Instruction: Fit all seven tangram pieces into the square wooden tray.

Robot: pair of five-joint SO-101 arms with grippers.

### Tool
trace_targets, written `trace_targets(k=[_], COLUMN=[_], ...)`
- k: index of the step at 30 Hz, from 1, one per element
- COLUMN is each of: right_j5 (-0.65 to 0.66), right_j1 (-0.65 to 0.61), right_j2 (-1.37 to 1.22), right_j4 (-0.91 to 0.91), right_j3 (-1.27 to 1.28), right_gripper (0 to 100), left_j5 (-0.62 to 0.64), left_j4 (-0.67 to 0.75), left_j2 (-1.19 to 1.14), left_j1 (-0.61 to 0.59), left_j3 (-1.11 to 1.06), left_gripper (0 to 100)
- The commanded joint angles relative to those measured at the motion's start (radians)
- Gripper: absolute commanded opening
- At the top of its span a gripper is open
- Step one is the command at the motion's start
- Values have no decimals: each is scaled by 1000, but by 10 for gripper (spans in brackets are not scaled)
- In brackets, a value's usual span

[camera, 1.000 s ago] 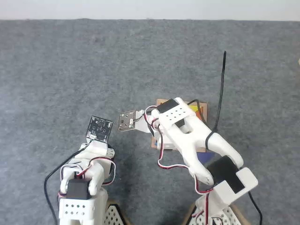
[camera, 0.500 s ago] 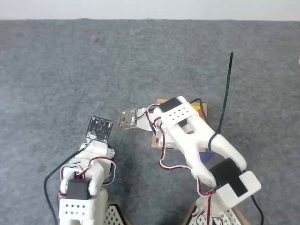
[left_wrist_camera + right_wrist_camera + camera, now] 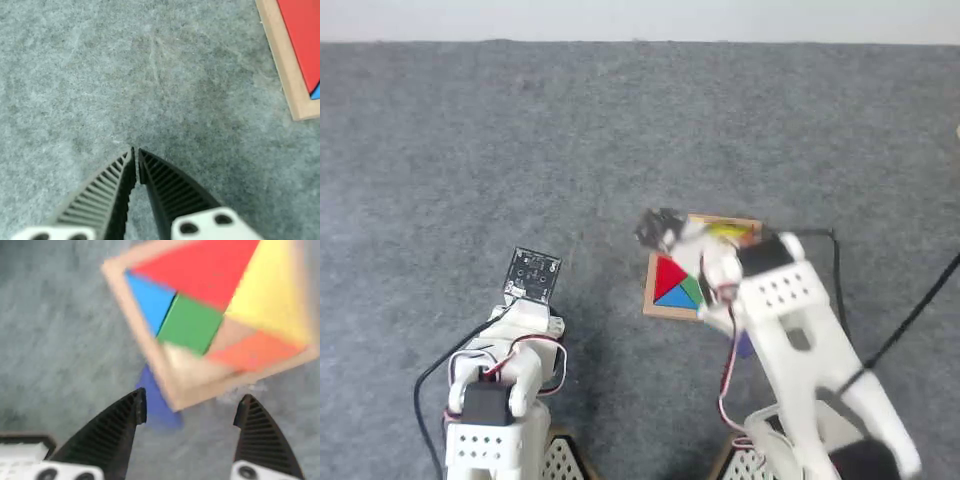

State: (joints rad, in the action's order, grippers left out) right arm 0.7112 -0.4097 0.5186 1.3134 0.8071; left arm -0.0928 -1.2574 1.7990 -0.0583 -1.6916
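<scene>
While its jaws are spread wide with nothing between them, right gripper (image 3: 194, 405) hangs over the near corner of the square wooden tray (image 3: 136, 315). Right arm (image 3: 790, 300) comes in from the near right and covers the tray's right side in the high view. Tray sits right of centre on grey carpet (image 3: 470, 150). Inside it: red triangle (image 3: 200, 270), blue triangle (image 3: 152, 297), green square (image 3: 192, 322), yellow piece (image 3: 270, 300), orange piece (image 3: 255, 350), plus a bare wood patch (image 3: 185, 365) at the near corner. Dark blue piece (image 3: 162, 407) lies on the carpet outside, just beside that corner; cannot tell if touching. Left gripper (image 3: 136, 152) has its jaws nearly together, a sliver of gap, empty, low over carpet left of the tray. Left arm (image 3: 505, 390) is folded at near left, well apart from the tray.
</scene>
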Motion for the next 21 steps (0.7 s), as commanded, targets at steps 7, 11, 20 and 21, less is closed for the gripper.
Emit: trace_targets(k=[7,11,20,21], right_j5=[92,63,6,15], right_j1=[68,74,77,77], right_j2=[90,81,77,77], right_j4=[30,-25,-85,-85], right_j3=[247,275,282,282], right_gripper=[284,284,284,284], left_j5=[8,8,8,8], left_j4=[-5,-5,-5,-5], left_j2=[21,21,21,21], left_j1=[-6,-6,-6,-6], left_j3=[8,8,8,8], left_gripper=[15,15,15,15])
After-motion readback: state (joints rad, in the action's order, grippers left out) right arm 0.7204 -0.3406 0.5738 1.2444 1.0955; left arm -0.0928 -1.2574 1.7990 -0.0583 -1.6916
